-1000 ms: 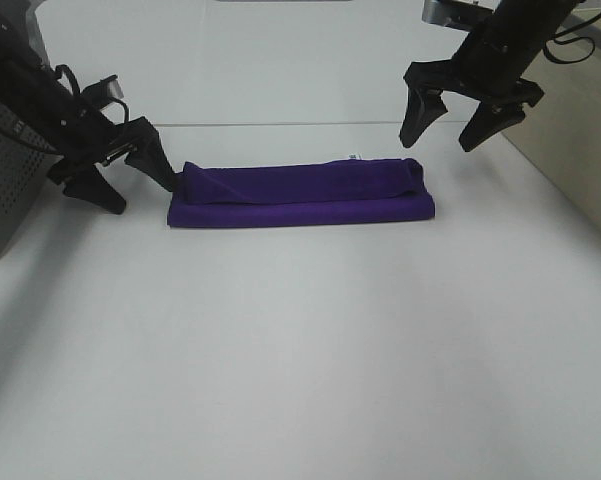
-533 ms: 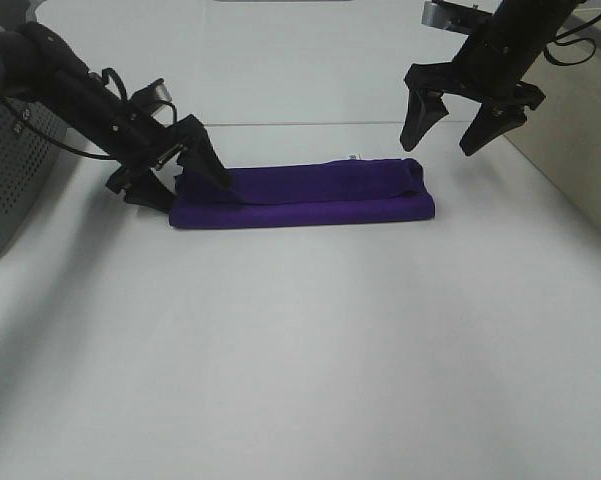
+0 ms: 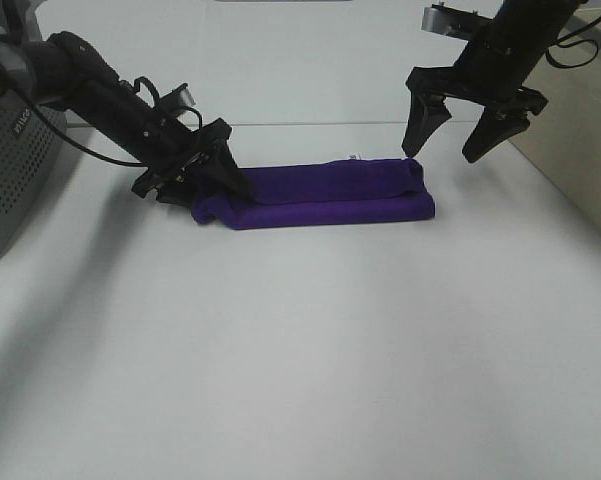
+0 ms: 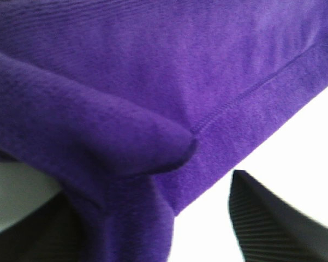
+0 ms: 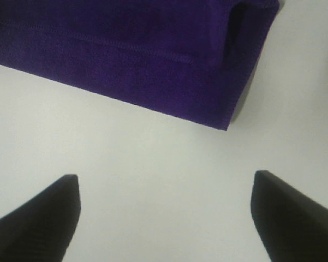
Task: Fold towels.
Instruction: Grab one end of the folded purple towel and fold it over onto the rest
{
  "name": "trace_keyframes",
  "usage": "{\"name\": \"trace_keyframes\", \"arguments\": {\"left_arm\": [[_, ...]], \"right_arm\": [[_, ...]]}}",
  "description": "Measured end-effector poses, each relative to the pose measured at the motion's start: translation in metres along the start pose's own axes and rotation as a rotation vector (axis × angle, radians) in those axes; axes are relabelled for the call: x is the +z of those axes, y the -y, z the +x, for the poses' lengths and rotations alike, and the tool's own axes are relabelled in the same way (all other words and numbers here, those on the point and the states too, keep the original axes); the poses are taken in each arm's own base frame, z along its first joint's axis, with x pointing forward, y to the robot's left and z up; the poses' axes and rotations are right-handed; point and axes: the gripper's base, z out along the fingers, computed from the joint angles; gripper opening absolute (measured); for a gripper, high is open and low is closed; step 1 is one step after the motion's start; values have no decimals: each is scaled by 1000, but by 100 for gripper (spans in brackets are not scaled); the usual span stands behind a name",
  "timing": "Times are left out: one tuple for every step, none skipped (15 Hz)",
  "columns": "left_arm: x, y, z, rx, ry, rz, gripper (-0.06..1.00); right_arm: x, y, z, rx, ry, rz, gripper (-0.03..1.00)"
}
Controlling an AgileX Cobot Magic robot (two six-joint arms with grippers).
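The white table (image 3: 300,360) fills the foreground, with a grey perforated box (image 3: 10,190) standing at its left edge. Toward the far middle the purple towel (image 3: 330,197) lies folded into a long strip running left to right, its left end bunched. The left gripper (image 3: 212,190) sits at that end, jaws parted with cloth between them (in the wrist view one finger (image 4: 270,224) stands clear of the hem, with table showing in the gap). A small white tag (image 3: 355,156) shows on the towel's far edge. Above the right end hangs the right gripper (image 3: 441,154), spread wide and off the cloth.
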Motion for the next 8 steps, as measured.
{"name": "trace_keyframes", "arguments": {"left_arm": [[3, -4, 0, -1, 6, -13, 43], [5, -7, -1, -2, 22, -25, 22], [7, -9, -2, 1, 30, -33, 8], [7, -10, -2, 13, 31, -35, 3], [8, -9, -2, 35, 28, -40, 2], [5, -8, -2, 69, 25, -54, 2], [0, -7, -1, 116, 3, -96, 2], [-9, -8, 1, 156, -29, -148, 2]], "right_arm": [[0, 0, 1, 6, -7, -5, 83], [0, -1, 1, 11, -12, -6, 83], [0, -1, 1, 21, -12, -6, 83], [0, -1, 1, 27, -12, -6, 83], [0, -1, 1, 28, -13, -6, 83], [0, -1, 1, 32, -13, -6, 83], [0, -1, 1, 42, -13, -7, 83], [0, -1, 1, 57, -13, -11, 83]]}}
